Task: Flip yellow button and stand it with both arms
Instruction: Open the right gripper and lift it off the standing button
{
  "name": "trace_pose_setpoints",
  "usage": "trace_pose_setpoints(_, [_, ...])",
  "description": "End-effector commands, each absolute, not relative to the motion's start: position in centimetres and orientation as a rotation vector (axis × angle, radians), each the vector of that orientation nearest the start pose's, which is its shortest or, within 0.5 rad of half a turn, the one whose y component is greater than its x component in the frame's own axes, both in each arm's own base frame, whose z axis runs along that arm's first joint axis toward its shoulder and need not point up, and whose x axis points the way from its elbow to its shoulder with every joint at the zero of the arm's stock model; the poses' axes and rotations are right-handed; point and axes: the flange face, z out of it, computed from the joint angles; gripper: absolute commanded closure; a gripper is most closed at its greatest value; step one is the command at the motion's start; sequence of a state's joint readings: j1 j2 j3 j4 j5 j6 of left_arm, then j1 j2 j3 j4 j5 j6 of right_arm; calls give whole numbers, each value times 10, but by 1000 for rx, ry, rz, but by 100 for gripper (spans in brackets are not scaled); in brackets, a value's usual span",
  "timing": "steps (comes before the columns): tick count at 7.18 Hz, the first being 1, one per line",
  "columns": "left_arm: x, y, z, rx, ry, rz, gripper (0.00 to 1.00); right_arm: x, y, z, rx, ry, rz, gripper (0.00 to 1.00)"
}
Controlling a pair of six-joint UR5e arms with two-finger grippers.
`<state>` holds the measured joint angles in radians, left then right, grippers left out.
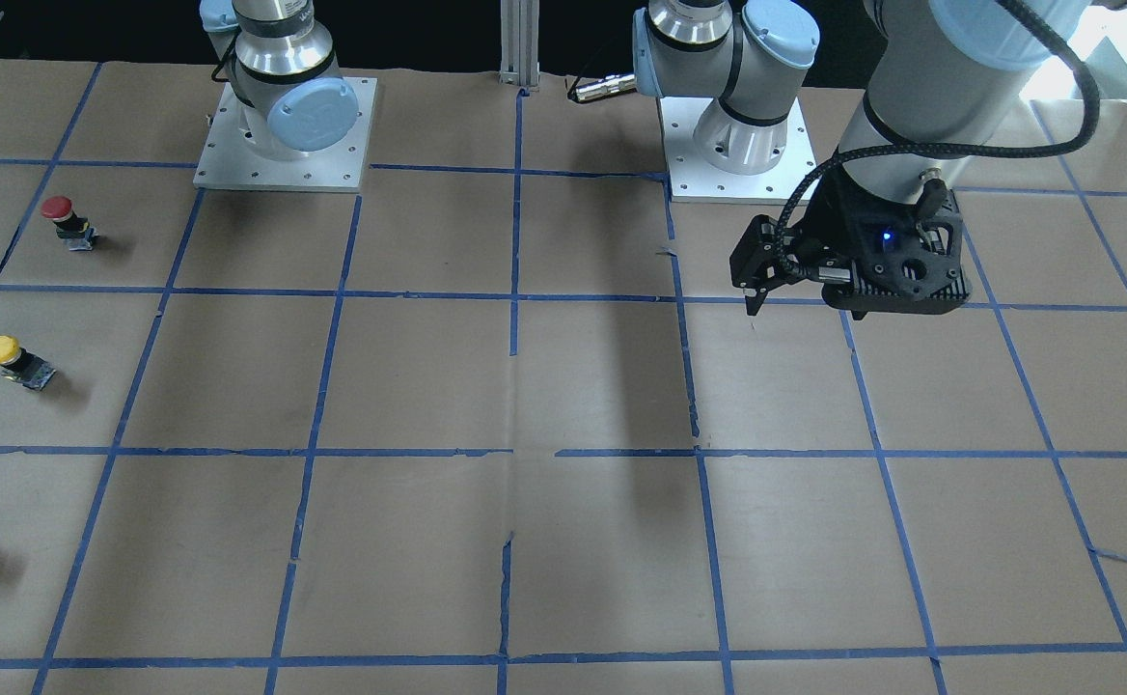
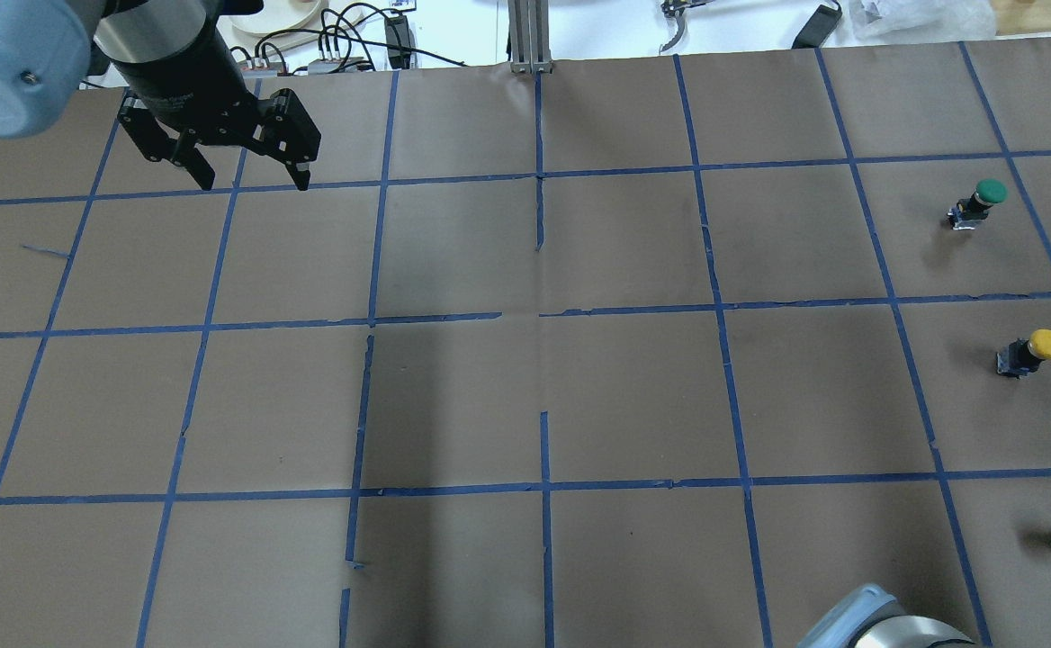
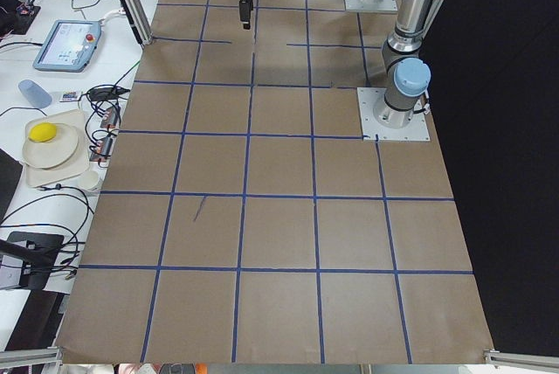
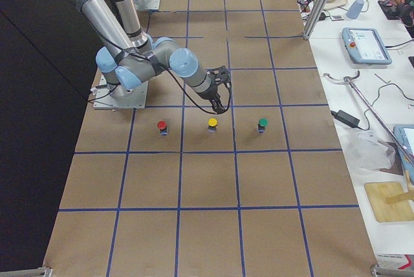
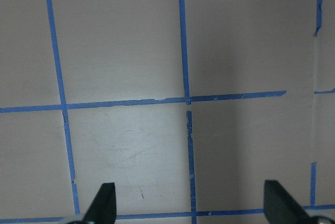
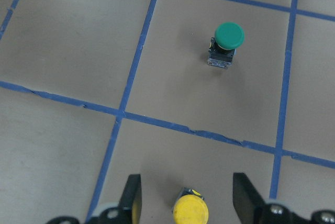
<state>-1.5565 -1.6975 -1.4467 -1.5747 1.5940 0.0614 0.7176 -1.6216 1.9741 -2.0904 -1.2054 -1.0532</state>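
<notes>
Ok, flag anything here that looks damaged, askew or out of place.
Only the blue tape grid looks worn: its lines are torn, with gaps along the paper's centre seam, and a loose tape sliver lies askew inside a square on the robot's left. The yellow button, green button and red button stand in a row, caps up.

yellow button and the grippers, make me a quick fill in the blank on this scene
1. The yellow button is the ___ of three buttons in a row.
2. The row's ends are the green button and a ___ one.
3. The right gripper, near the yellow button, has its fingers ___.
4. The left gripper, far from the row, holds ___.

Missing words: middle; red; open; nothing
</notes>
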Motion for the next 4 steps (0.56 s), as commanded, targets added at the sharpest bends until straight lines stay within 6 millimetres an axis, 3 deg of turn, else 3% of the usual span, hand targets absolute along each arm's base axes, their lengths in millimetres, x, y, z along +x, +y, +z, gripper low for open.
trace_pose_setpoints(1, [-123,-547,482,72,3118,16,1,-175,-469,455,-162,3007,-330,33])
trace_pose_setpoints(2, [-123,-548,481,72,3118,16,1,-142,-479,483,-98,3020,-242,33])
trace_pose_setpoints(4, [-123,-547,481,72,3118,18,1,-61,-487,520,25,3118,-67,33])
